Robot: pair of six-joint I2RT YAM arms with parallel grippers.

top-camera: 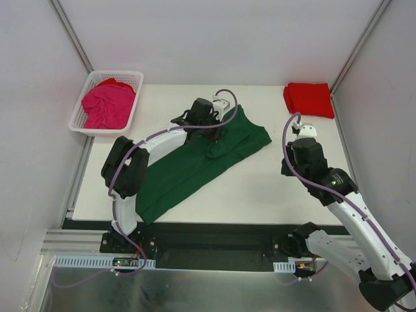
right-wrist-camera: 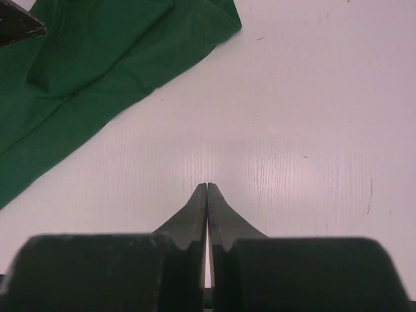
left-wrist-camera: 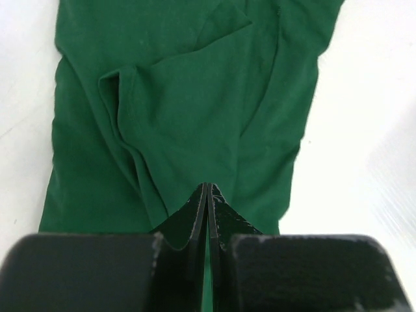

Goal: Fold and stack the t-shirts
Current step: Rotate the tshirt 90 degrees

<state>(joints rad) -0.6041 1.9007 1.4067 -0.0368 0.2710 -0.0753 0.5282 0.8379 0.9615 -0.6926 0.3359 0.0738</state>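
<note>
The dark green t-shirt point(top-camera: 188, 169) lies spread in a long diagonal strip across the table, with a bunched sleeve fold point(left-wrist-camera: 123, 97) near its middle. My left gripper point(top-camera: 211, 127) hovers over the shirt's far end; its jaws point(left-wrist-camera: 208, 185) are shut with no cloth between them. Away to the right, over bare table, my right gripper point(top-camera: 294, 151) is shut and empty point(right-wrist-camera: 207, 185), and the green shirt's corner point(right-wrist-camera: 214, 26) lies ahead of it. A folded bright red t-shirt point(top-camera: 309, 99) rests at the back right corner. The magenta pink t-shirt point(top-camera: 107, 107) sits crumpled in the basket.
A white lattice basket point(top-camera: 104, 132) stands at the back left corner, partly off the table's point(top-camera: 273, 188) left edge. White walls and metal frame posts close in the sides and back. Bare tabletop lies between the green shirt and the right arm.
</note>
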